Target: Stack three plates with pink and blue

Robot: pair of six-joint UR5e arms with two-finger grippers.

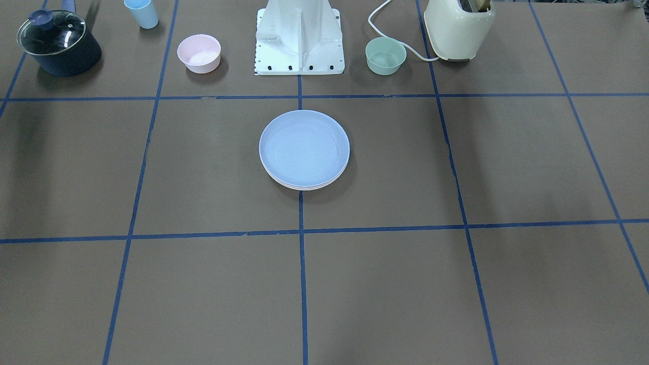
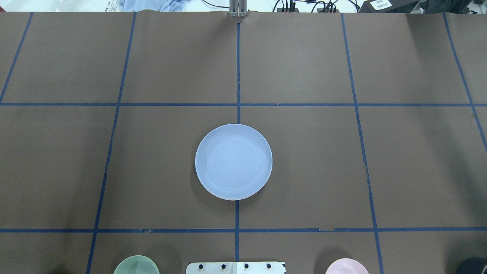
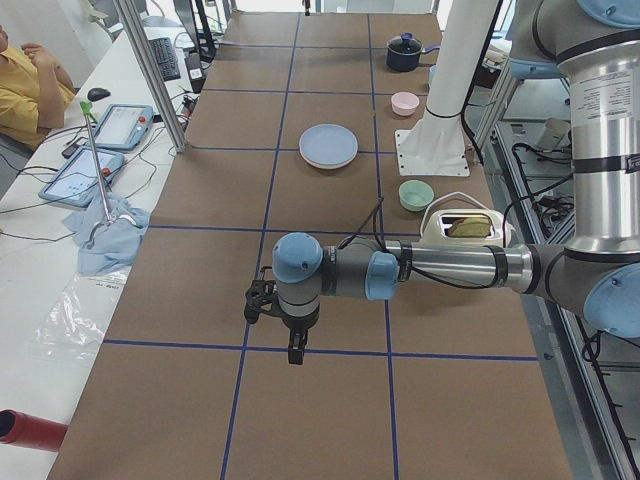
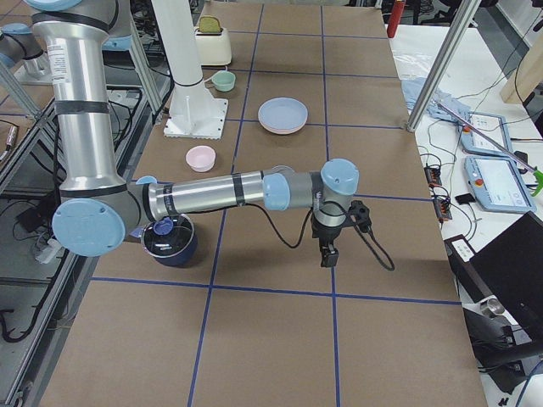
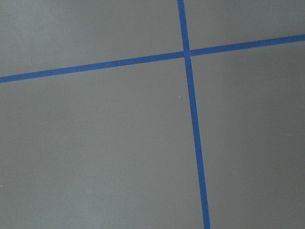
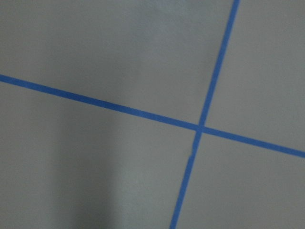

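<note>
A light blue plate (image 1: 304,148) lies on top of a stack at the middle of the table, and also shows from overhead (image 2: 233,161). Paler rims of plates under it (image 1: 305,187) show at its near edge; a pinkish rim (image 4: 281,131) shows in the exterior right view. No gripper is near the stack. My left gripper (image 3: 297,353) hangs over bare table far toward the table's left end. My right gripper (image 4: 327,257) hangs over bare table far toward the right end. I cannot tell whether either is open or shut. Both wrist views show only table and blue tape.
A small pink bowl (image 1: 199,52) and a small green bowl (image 1: 385,55) stand on either side of the robot's base (image 1: 299,40). A cream toaster (image 1: 459,28), a dark lidded pot (image 1: 58,43) and a blue cup (image 1: 142,12) stand along the robot's edge.
</note>
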